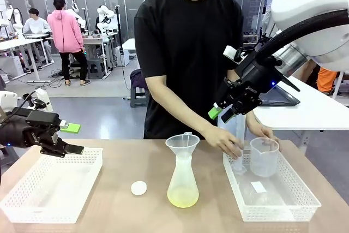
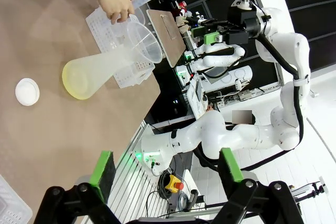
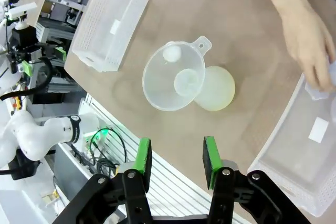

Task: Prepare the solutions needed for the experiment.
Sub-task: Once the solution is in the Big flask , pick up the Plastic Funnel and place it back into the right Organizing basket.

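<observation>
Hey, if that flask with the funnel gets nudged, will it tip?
Probably not easily: the flask has a broad base and the yellow liquid sits low. Looks like light plastic, so it may slide. The wide funnel might fall off.

On the brown worktop (image 1: 120, 159) a translucent whitish conical flask (image 1: 182, 175) stands upright near the middle, with a clear plastic funnel (image 1: 182, 143) seated in its neck. A small white round cap (image 1: 138, 187) lies just left of it. The left basket (image 1: 54, 186), white and perforated, sits well apart. The right basket (image 1: 289, 203) holds a clear beaker (image 1: 264, 156), a tall clear cylinder (image 1: 238, 130) and a white slip (image 1: 258, 186). A person in a black T-shirt (image 1: 185, 42) stands across the worktop.
</observation>
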Robot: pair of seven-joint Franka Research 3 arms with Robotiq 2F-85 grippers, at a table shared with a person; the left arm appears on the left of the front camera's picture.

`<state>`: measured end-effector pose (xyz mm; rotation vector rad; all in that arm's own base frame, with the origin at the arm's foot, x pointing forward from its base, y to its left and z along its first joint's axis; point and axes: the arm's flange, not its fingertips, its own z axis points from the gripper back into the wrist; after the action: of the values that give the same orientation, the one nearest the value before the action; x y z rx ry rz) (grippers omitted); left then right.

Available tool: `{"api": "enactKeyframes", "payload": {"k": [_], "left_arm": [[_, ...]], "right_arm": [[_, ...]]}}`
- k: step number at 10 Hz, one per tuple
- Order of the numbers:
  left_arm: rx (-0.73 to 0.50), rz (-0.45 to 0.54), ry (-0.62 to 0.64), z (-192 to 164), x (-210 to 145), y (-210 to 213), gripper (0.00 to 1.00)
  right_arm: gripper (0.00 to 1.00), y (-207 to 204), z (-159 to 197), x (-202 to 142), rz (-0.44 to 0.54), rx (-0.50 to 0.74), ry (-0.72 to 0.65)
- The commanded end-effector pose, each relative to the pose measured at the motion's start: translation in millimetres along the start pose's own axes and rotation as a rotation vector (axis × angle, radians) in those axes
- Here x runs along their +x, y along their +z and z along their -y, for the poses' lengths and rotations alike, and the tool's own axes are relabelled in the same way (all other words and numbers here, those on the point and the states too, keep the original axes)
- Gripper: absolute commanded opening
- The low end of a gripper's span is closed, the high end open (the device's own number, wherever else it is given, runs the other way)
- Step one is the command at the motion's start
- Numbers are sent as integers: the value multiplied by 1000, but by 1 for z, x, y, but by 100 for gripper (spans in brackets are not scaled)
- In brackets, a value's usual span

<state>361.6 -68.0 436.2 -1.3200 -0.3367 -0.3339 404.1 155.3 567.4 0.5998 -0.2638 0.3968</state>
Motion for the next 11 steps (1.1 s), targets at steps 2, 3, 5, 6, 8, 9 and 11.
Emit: {"api": "enactKeyframes", "payload": {"k": [2,3,5,6,8,9,11], "left_arm": [[-10,-7,-20,-1,-2,0,100],[-10,-7,-20,-1,-2,0,100],[-10,-7,-20,-1,-2,0,100],[-10,-7,-20,-1,-2,0,100],[-10,-7,-20,-1,-2,0,100],[-10,-7,-20,-1,-2,0,100],[-10,-7,-20,-1,-2,0,100]], "right_arm": [[51,-9,-3,52,-17,-108,162],[51,-13,-2,67,-48,-132,218],[51,-21,-2,90,-140,-164,293],[51,-26,-2,101,-180,-162,322],[51,-31,-7,111,-250,-156,344],[51,-34,-9,114,-275,-150,342],[51,-42,-13,117,-363,-132,318]]}}
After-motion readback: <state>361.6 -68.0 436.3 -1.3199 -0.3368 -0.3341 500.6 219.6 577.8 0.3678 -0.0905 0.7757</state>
